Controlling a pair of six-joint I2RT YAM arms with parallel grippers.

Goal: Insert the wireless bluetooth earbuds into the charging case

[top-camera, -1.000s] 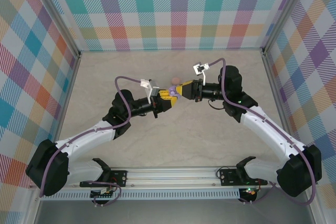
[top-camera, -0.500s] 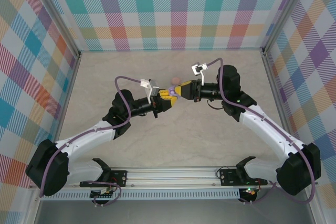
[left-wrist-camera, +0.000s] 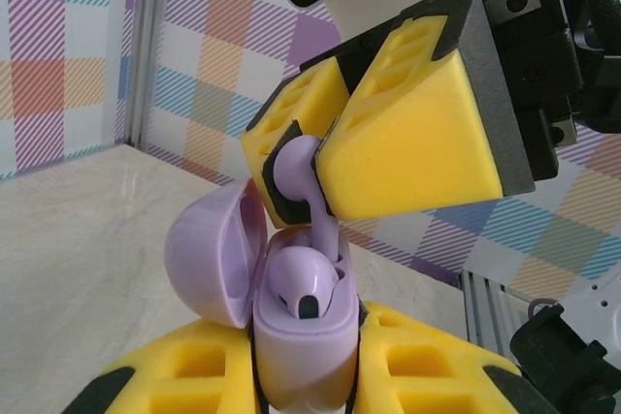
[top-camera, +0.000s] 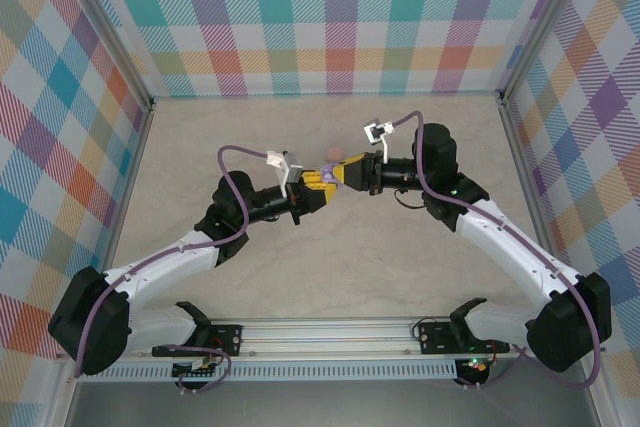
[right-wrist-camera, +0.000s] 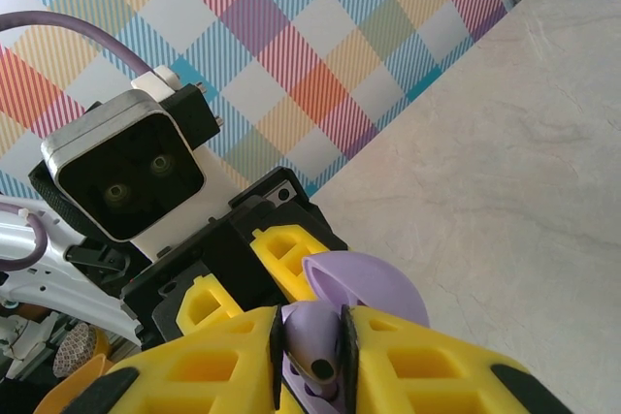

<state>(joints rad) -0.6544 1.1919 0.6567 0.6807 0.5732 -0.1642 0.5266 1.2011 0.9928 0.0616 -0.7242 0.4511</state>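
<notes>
Left fingers [left-wrist-camera: 194, 375] clenched on the open purple charging case [left-wrist-camera: 301, 346], over the middle of the counter [top-camera: 400, 267]. Right fingers [left-wrist-camera: 408, 143] pinch a purple earbud [left-wrist-camera: 296, 167], stem pointing down at the case rim, just behind a second earbud [left-wrist-camera: 303, 283] already seated. Lid [left-wrist-camera: 213, 259] tipped left.

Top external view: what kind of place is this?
Probably a robot data-collection booth: plaid-printed walls enclose a marble-look tabletop; the left arm and right arm are bolted to a metal rail.
</notes>
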